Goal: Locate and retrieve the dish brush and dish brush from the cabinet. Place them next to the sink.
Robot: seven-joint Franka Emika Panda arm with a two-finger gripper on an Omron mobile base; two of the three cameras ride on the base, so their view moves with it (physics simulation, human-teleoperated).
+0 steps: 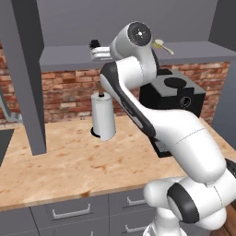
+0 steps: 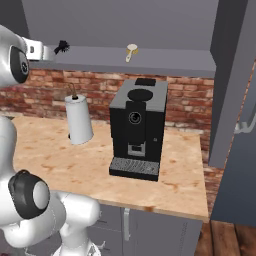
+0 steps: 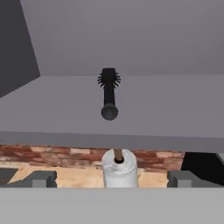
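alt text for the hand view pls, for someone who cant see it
A black dish brush lies on the grey cabinet shelf straight ahead of the open gripper, its handle end pointing toward the camera and its spiky round head away. Below the shelf edge stand a white paper towel roll, a strip of brick wall and the wooden counter.

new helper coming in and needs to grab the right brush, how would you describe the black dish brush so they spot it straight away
Look at the grey cabinet above the wooden counter and find its shelf board. The black dish brush lies flat on that shelf, roughly above the white paper towel roll. It is all black with a round spiky head, unlike the cream-handled brush with a tan head lying further along the shelf, above the coffee machine.
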